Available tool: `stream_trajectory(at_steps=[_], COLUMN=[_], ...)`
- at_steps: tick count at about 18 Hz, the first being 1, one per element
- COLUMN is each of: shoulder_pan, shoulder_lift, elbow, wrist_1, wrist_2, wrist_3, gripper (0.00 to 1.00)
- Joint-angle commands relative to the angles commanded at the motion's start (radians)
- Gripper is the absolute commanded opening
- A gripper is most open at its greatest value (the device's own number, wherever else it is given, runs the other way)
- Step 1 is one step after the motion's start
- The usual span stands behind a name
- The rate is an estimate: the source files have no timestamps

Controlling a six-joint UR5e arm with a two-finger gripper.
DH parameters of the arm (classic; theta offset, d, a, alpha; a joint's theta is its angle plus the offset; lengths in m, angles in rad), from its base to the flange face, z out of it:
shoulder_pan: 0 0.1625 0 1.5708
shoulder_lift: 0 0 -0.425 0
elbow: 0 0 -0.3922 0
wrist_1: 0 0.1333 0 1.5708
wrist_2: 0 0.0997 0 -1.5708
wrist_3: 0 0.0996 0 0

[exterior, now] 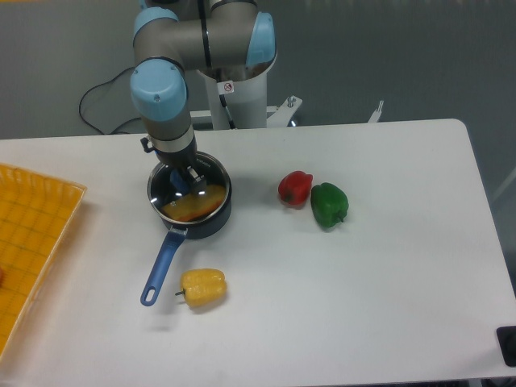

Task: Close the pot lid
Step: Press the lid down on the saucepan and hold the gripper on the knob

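Observation:
The dark saucepan (211, 223) stands left of the table's middle, its long blue handle (161, 264) pointing toward the front left. The glass lid (203, 196), with its silver rim, lies over the pot's mouth and covers about all of it. Something orange shows through the glass inside the pot. My gripper (184, 177) reaches straight down from the arm onto the lid's middle. Its fingers stand on either side of the small blue knob (178, 185) and look closed on it. The wrist hides the lid's far edge.
A yellow pepper (203, 287) lies in front of the pot, beside the handle's end. A red pepper (295, 187) and a green pepper (329, 205) lie together to the right. An orange tray (32, 234) sits at the left edge. The arm's base (238, 93) stands behind the table.

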Motion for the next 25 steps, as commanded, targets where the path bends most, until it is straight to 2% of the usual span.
stream_trajectory(at_steps=[19,20,21,23,24,25], shoulder_pan=[-0.003,-0.002,-0.002,0.0,0.002,0.002], shoulder_lift=[-0.014,-0.014,-0.014,-0.015,-0.024,-0.034], elbow=[0.002,0.003,0.008,0.018,0.034,0.047], wrist_1=[-0.002,-0.002,-0.003,-0.006,-0.012,-0.029], wrist_2=[0.003,0.003,0.003,0.003,0.008,0.015], wrist_3=[0.0,0.005,0.008,0.015,0.024,0.029], gripper=[0.34,0.41,0.53,0.92,1.0,1.0])
